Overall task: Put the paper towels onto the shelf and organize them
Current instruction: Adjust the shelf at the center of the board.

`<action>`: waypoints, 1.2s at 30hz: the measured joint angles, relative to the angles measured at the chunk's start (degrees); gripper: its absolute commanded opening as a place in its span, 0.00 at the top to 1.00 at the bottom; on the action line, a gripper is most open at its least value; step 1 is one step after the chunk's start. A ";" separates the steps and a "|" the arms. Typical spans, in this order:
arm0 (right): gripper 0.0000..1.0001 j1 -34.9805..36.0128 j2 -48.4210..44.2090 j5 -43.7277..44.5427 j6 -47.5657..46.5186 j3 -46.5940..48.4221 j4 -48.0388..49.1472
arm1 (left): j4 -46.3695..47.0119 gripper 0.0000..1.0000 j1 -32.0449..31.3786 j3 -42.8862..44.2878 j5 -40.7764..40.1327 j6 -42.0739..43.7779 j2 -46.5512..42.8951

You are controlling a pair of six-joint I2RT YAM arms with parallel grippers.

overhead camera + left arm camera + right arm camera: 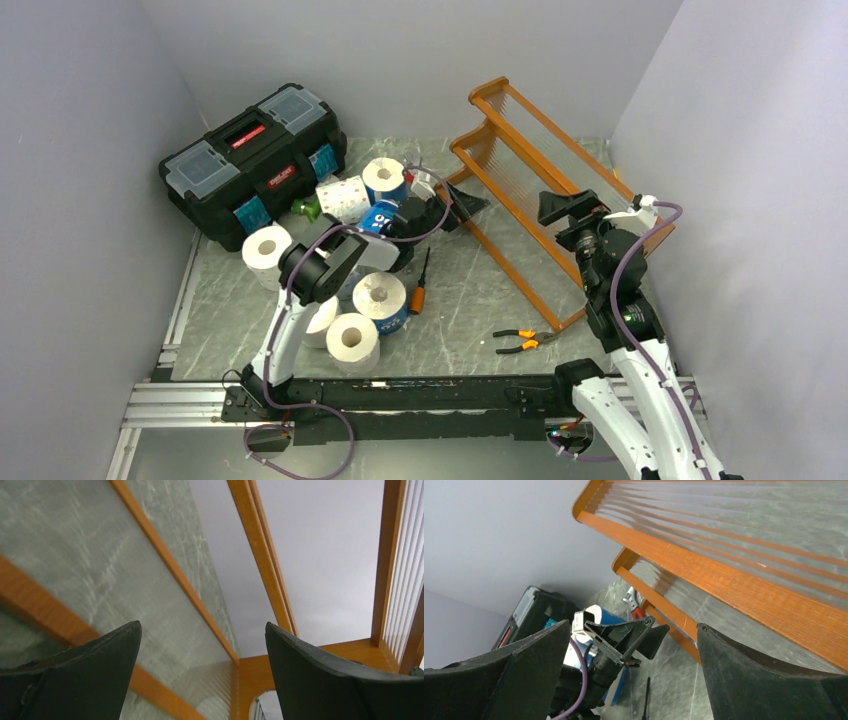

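The left gripper stands wide open with nothing between its dark fingers. In its wrist view only rails and clear slats fill the gap. It sits just beside the far-left end of the orange-brown wooden shelf. The right gripper is also spread fully and empty, hovering over the upper tier near the shelf's middle.

No roll is on the shelf. The short fat paper towels, some white and some in blue wrappers, are clustered on the grey-green marbled table. They lie under and around the left arm's forearm, between the black plastic toolbox and the shelf. An orange-handled screwdriver and orange-handled pliers lie nearby.

The likely risks:
- With both grippers this close to an open-sided frame, a finger could catch a rail and slide or tip the shelf.
- When the left arm swings back for a roll, its elbow could scatter the cluster.

The shelf's long axis runs diagonally, from far centre towards the near right. Most rolls stand on end with their hollow cores pointing up. One blue roll by the left wrist seems to lie on its side.
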 measured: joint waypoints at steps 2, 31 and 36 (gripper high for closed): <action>0.00 0.00 -0.26 -1.38 -0.61 0.59 -1.01 | -2.38 0.01 0.15 -1.77 0.55 0.74 -1.77; 0.00 0.09 -10.27 -15.50 8.70 -10.93 -3.54 | -31.87 0.01 5.90 -27.04 -9.40 20.13 -56.76; 0.00 2.10 -10.40 -15.63 10.58 -12.50 -2.25 | -34.84 0.01 5.90 -30.80 -11.19 20.79 -62.99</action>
